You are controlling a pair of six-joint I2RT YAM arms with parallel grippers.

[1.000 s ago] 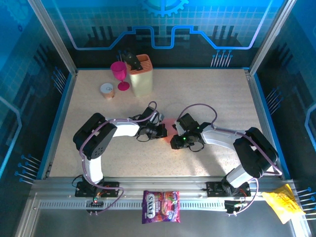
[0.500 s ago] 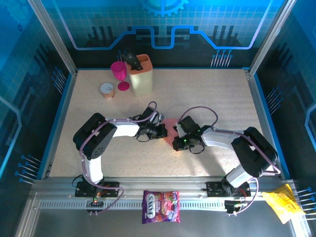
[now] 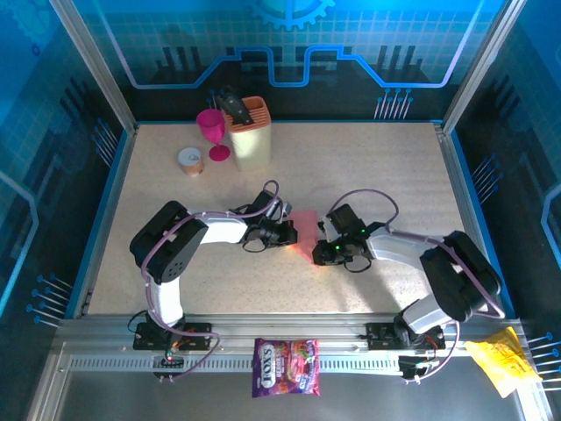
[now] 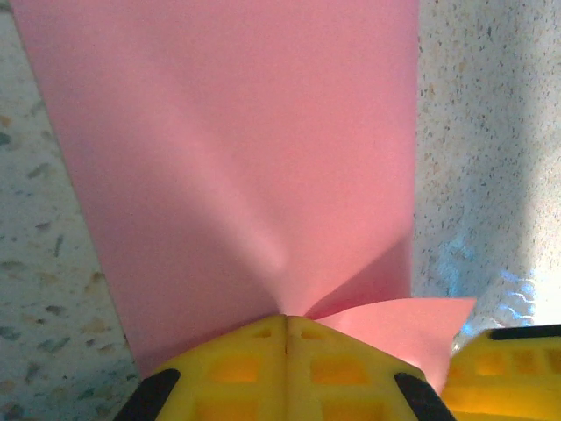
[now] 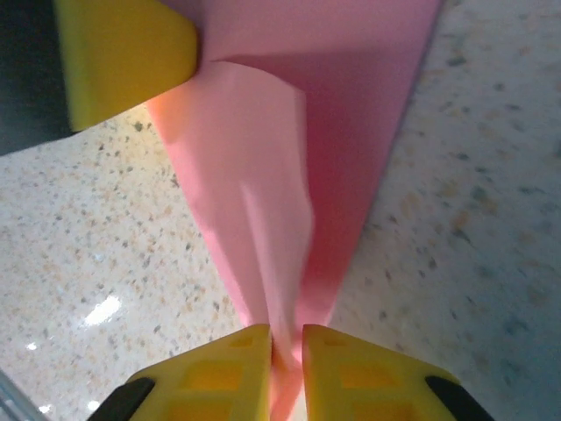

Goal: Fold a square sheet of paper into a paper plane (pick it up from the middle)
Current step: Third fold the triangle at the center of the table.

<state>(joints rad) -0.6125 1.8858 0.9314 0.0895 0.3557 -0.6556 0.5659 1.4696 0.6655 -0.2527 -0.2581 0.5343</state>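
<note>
at frame bottom my left gripper [image 4: 285,323] clamps the sheet of paper [image 4: 237,149]; right gripper [image 5: 287,340] sits slightly open around its narrow tip, i reckon.

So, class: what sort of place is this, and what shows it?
Probably a robot lab test cell: two arms bolted to a metal rail, blue panels walling the speckled table, props like a knife block.

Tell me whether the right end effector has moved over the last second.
Yes. In the top view, the right end effector slid rightward, farther from the knife block, slightly open around the pink paper.
</note>
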